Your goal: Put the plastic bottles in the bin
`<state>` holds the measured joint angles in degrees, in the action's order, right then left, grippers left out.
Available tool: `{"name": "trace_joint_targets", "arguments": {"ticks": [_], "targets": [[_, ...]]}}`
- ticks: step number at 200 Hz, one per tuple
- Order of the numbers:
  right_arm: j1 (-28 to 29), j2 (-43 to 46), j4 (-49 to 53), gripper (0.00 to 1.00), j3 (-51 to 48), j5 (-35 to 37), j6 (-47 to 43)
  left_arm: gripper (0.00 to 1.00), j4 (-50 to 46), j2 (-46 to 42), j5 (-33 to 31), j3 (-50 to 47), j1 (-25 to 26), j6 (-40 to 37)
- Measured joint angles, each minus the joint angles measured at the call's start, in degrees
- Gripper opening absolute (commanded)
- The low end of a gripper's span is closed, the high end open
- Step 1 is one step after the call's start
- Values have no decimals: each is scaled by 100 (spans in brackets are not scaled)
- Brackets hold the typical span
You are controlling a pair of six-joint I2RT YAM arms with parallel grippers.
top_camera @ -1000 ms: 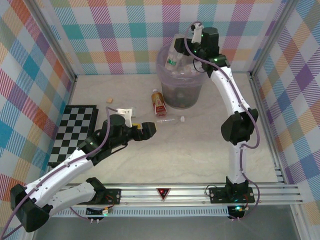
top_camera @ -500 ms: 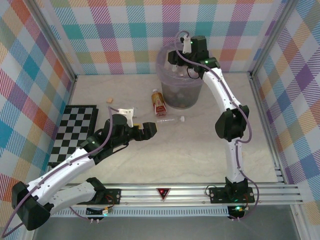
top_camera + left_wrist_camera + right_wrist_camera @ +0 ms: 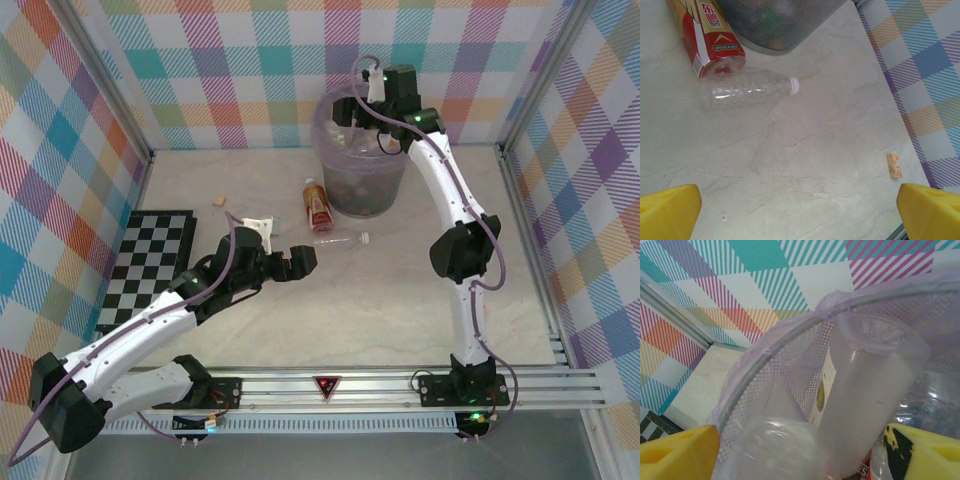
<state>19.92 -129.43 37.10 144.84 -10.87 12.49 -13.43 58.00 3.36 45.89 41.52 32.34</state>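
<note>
A red-labelled bottle (image 3: 318, 203) (image 3: 707, 37) lies beside the bin (image 3: 383, 193) (image 3: 775, 20), and a clear white-capped bottle (image 3: 338, 241) (image 3: 747, 89) lies just in front of it. My left gripper (image 3: 300, 262) (image 3: 800, 210) hovers open over bare table, short of the clear bottle. My right gripper (image 3: 350, 108) (image 3: 800, 450) is open over the bin's rim (image 3: 765, 352). Below it a frosted bottle (image 3: 870, 390) with a green-marked label stands base up among several other bottles inside. A blurred clear bottle (image 3: 775, 450) lies between the spread fingers, not clamped.
A folded chessboard (image 3: 150, 265) lies at the left. One tan cork block (image 3: 218, 201) sits behind it. Another tan block (image 3: 894, 165) lies near the right wall. Checked walls close three sides, and a metal rail (image 3: 330, 385) runs along the front.
My right gripper moved left and down over the bin, and the green-labelled bottle it carried now stands inside. My left gripper crept slightly toward the clear bottle.
</note>
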Motion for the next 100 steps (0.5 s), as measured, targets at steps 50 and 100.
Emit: {"name": "trace_joint_targets", "arguments": {"ticks": [50,100], "targets": [[-85,463,160,78,44,79,-35,100,2,188,15,0,0,0],[-114,1108,369,78,-586,-81,-11,100,-17,551,-177,175,0,116]]}}
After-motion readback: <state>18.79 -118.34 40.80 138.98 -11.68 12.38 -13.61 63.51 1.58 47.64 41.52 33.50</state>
